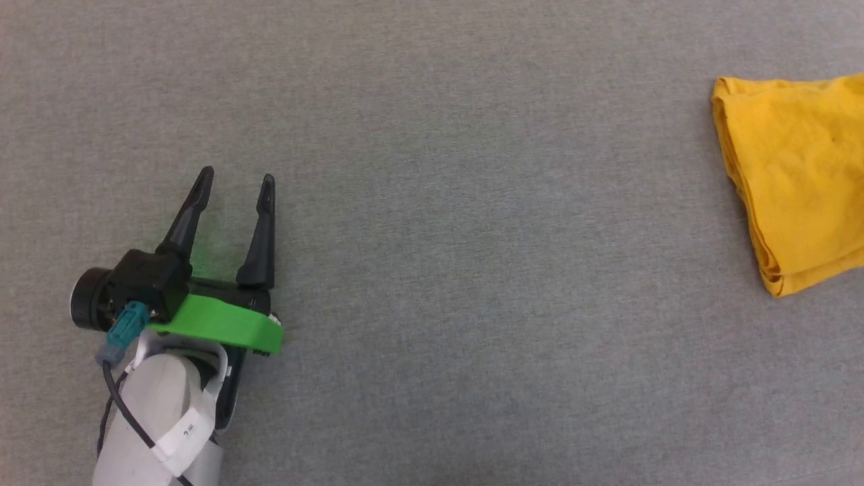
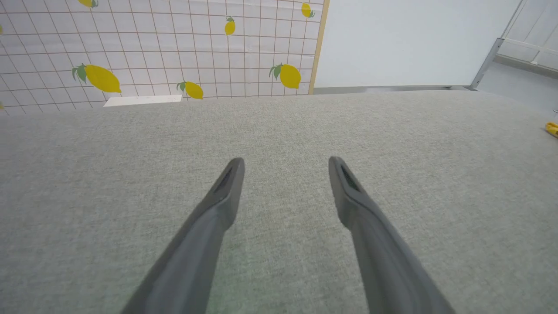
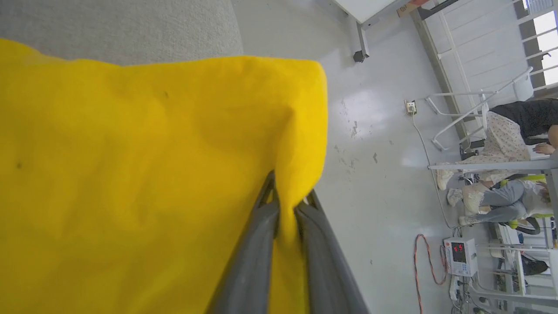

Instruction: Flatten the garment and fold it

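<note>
My left claw (image 1: pixel 237 173) hangs over the counter (image 1: pixel 472 270) at the head view's lower left. Its fingers are spread wide with nothing between them. Its own wrist camera looks through that gap onto bare grey cloth.

My right claw (image 3: pixel 291 184) is clamped on the shirt (image 3: pixel 130 174), with a fold of yellow pinched between the two fingers close to the fabric's edge. The cloth swallows the fingertips, so I can't see how deep the bite goes. The shirt is lifted off the counter there.

From the head, the shirt (image 1: pixel 796 175) sits at the counter's far right, well apart from the left claw and cut off by the frame's right edge. Its left side shows stacked, rumpled layers, plain yellow facing up. Between it and the left claw there is open grey cloth with plenty of room.

At the left wrist view's right edge there is a yellow sliver (image 2: pixel 552 128), too small for me to call.

Further out, the counter's far edge meets a lemon-print wall (image 2: pixel 174 43) and a white panel (image 2: pixel 414 39). On the right wrist view, the counter's rounded corner (image 3: pixel 218 30) drops off to the floor (image 3: pixel 375 131) just past the shirt. Beyond that are seated people (image 3: pixel 501 139), small and partly cropped.
</note>
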